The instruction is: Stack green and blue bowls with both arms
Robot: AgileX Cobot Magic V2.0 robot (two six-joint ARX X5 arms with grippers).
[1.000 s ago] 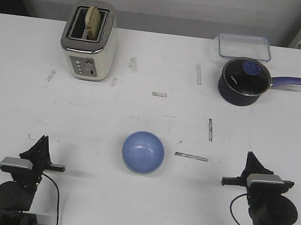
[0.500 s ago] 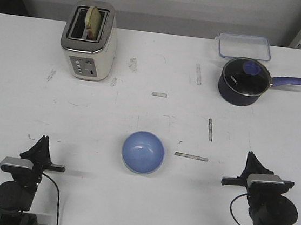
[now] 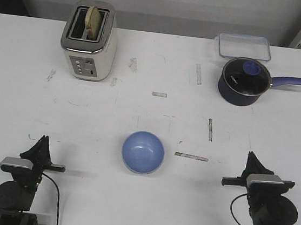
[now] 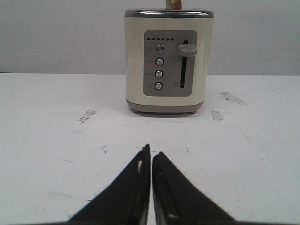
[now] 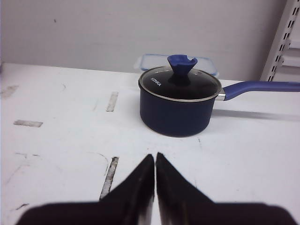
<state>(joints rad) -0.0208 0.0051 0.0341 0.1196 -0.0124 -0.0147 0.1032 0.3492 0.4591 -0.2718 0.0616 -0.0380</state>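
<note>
A light blue bowl [image 3: 143, 153] sits upright at the front middle of the white table [image 3: 155, 118]. A thin pale edge runs along its near side; no green bowl shows apart from it. My left gripper [image 3: 42, 142] rests low at the front left, well away from the bowl, shut with nothing in it. In the left wrist view its fingertips [image 4: 151, 152] meet over bare table. My right gripper [image 3: 252, 158] rests at the front right, also shut and empty, and its tips [image 5: 155, 157] touch in the right wrist view. Neither wrist view shows a bowl.
A cream toaster [image 3: 89, 40] with bread in a slot stands at the back left, facing the left gripper [image 4: 168, 61]. At the back right stand a dark navy saucepan [image 3: 245, 81] with a glass lid [image 5: 179, 105] and a clear container [image 3: 244, 46].
</note>
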